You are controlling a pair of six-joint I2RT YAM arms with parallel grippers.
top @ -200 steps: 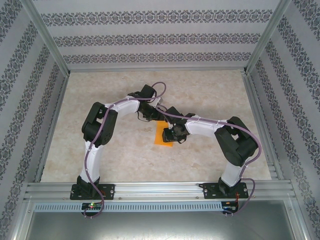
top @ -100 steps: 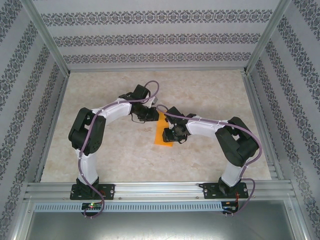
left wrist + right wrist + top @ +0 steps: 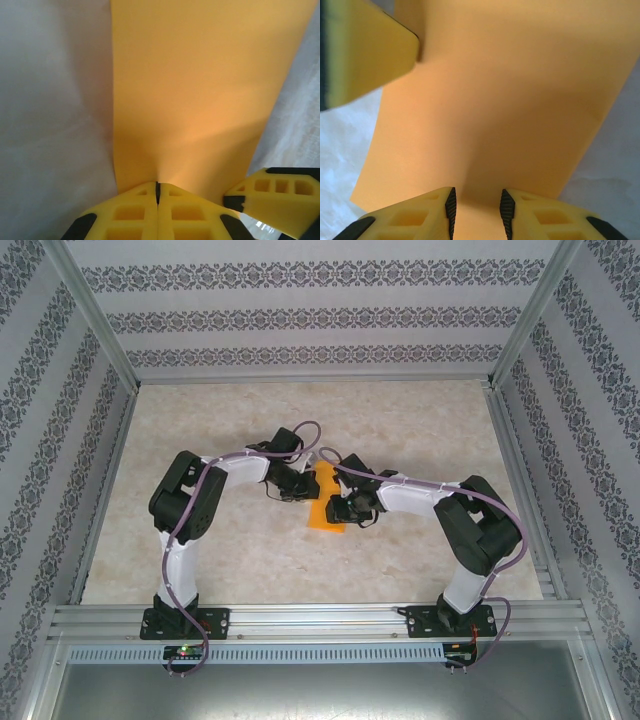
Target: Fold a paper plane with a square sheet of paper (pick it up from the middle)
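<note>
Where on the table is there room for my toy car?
Bare: the far strip of beige marbled table by the patterned back wall, and the near middle between the two arm bases. Crowded: the centre, where the left tool and right tool meet at the thin bright orange paper sheet.

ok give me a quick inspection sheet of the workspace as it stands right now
surface: pale marbled table, flat and evenly lit
job's things: the square sheet of paper sits mid-table between the two grippers; from above it looks narrow, so probably partly folded or lifted; no finished plane yet
clutter: nothing seen
grippers: left gripper shut, seemingly pinching the sheet's left edge; right gripper with jaws apart, low over the sheet
cables: purple cables run along both arms; no snag visible
surroundings: patterned walls on three sides, aluminium frame along the near edge holding the arm bases
</note>
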